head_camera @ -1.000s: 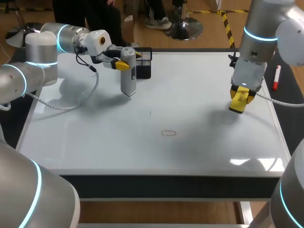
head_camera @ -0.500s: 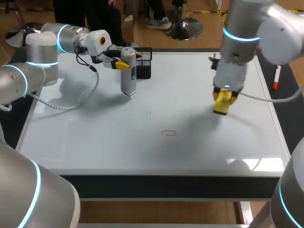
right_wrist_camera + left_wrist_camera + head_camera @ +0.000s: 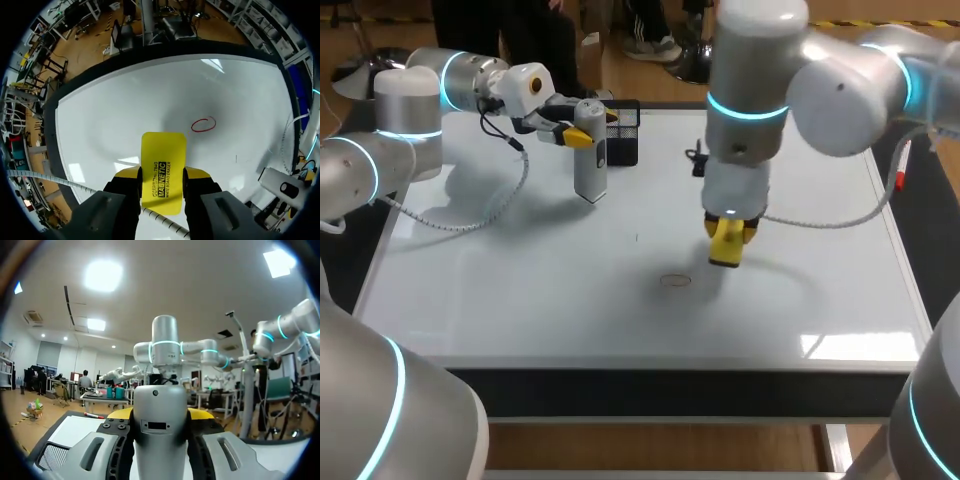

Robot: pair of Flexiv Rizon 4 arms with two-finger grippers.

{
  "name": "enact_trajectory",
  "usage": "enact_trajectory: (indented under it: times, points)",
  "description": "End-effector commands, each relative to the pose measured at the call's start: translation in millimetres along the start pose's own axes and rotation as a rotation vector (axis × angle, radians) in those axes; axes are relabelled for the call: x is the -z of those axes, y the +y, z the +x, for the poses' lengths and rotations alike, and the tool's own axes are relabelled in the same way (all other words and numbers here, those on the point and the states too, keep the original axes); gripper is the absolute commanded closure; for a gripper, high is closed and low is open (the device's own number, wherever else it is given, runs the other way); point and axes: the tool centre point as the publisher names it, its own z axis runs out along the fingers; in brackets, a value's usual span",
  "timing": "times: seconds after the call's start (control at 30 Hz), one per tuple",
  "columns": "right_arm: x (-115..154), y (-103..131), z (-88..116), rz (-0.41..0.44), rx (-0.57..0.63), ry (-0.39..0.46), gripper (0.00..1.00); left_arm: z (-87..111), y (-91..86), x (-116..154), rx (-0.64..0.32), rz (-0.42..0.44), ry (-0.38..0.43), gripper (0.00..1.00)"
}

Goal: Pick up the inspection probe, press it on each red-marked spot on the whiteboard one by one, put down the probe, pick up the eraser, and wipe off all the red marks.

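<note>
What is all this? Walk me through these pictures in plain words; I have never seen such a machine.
This is a robot with two arms. The wide picture looks down from above and behind it; each round picture comes from a camera on one arm's wrist. Before it lies a whiteboard with a red mark drawn on it and a black wire basket at its far edge. The left gripper holds a grey inspection probe upright near the basket. The right gripper holds a yellow eraser over the board, close to the red mark.
</note>
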Motion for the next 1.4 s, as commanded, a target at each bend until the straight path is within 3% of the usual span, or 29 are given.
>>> enact_trajectory:
  times: [0.03, 0.17, 0.53, 1.03, 1.4]
  points:
    - [-9.6, 8.4, -21.5, 0.006, 0.013, 0.028, 1.00, -0.9, -1.4, 0.6, 0.001, -0.001, 0.004, 1.00]
    - [-10.7, 20.0, -37.9, 0.013, 0.040, 0.062, 1.00, -0.9, -1.4, 0.6, 0.001, -0.001, 0.004, 1.00]
    - [-23.7, 43.1, -74.2, -0.017, 0.102, 0.046, 1.00, -0.9, -1.4, 0.6, 0.001, -0.001, 0.004, 1.00]
    - [-37.2, 45.2, -98.8, -0.038, 0.170, 0.063, 1.00, -0.9, -1.4, 0.6, 0.001, -0.001, 0.004, 1.00]
    - [-52.2, 44.4, -93.8, -0.051, 0.178, 0.040, 1.00, -0.9, -1.4, 0.6, 0.001, -0.001, 0.004, 1.00]
